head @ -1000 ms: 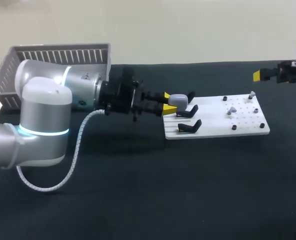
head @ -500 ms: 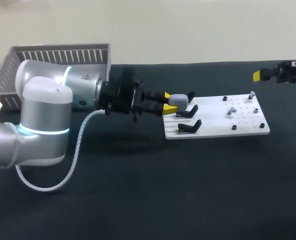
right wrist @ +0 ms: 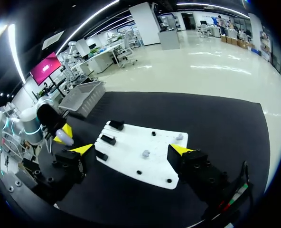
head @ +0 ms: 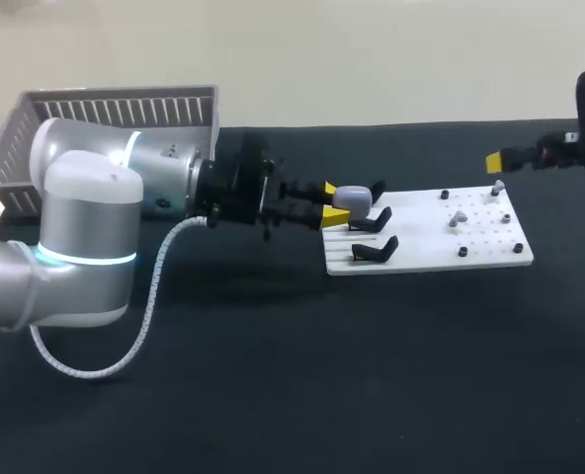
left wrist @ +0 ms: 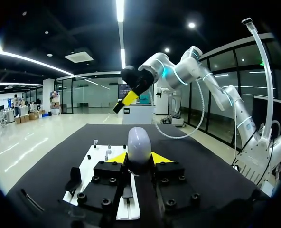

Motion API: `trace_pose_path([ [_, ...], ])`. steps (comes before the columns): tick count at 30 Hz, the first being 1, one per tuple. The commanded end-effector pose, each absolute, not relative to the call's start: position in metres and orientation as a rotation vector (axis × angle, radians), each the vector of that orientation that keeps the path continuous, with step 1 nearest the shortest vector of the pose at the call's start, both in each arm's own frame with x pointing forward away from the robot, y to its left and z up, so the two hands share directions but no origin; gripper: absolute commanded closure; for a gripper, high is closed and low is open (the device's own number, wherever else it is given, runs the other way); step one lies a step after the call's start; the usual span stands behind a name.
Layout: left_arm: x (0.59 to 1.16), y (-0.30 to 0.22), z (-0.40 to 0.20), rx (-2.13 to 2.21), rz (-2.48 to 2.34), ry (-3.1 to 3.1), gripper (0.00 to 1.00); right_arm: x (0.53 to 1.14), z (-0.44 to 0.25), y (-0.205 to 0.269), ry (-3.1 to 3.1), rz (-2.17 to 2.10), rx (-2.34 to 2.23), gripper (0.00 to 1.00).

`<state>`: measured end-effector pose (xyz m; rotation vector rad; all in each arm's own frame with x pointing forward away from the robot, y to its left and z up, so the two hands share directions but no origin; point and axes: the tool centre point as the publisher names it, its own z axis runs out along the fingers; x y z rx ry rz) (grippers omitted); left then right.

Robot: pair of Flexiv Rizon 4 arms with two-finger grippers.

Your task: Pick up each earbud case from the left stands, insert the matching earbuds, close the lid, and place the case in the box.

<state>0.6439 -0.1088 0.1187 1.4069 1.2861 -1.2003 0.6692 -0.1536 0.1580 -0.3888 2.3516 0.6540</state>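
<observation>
- Earbud case (head: 353, 198): a smooth, pale, egg-rounded shell with a faint sheen. It sits at the left end of the board, by the rearmost of the stands. In the left wrist view it (left wrist: 139, 144) stands upright, taller than the fingers on either side.
- Left gripper (head: 333, 202): its two wedge-shaped yellow tips press the earbud case from opposite sides, pinching it. The black finger blocks behind them are studded with round bolt heads. Whether the case rests on its stand or hangs just clear, I cannot tell.
- Stands (head: 376, 249): small matte black cradles with an angled, forked shape, set in a row along the board's left end.
- Board (head: 426, 240): a flat white rectangular plate, ribbed under the stands and dotted with fine holes on its right half. It lies flat on the table (head: 273, 385), whose surface is matte black.
- Earbuds (head: 458, 216): two small pale rounded pieces on the board's right half, among short black pegs (head: 462, 252).
- Right gripper (right wrist: 131, 149): held above the table near the board's far right corner, with its fingers spread wide — the white board lies ahead of them in its own view.
- Box (head: 125, 107): a grey plastic basket with thin slatted walls, at the table's far left, behind the left arm.
- Cable (head: 152, 296): a ribbed white hose looping down from the left arm's wrist.
</observation>
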Motion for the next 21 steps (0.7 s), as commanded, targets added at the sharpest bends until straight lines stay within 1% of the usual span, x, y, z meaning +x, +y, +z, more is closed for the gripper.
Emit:
trace_pose_path([
  [1, 0.644, -0.109, 0.117, 1.403, -1.199, 1.282, 1.00, 0.633, 0.175, -0.136, 2.369, 0.574, -0.403, 0.00],
  [10, 0.644, -0.109, 0.117, 1.403, -1.199, 1.282, 1.00, 0.606, 0.178, -0.085, 2.463, 0.486, -0.508, 0.00],
  [21, 0.644, -0.109, 0.117, 1.403, -1.199, 1.282, 1.00, 0.606, 0.171, -0.043, 2.543, 0.378, -0.610, 0.00],
])
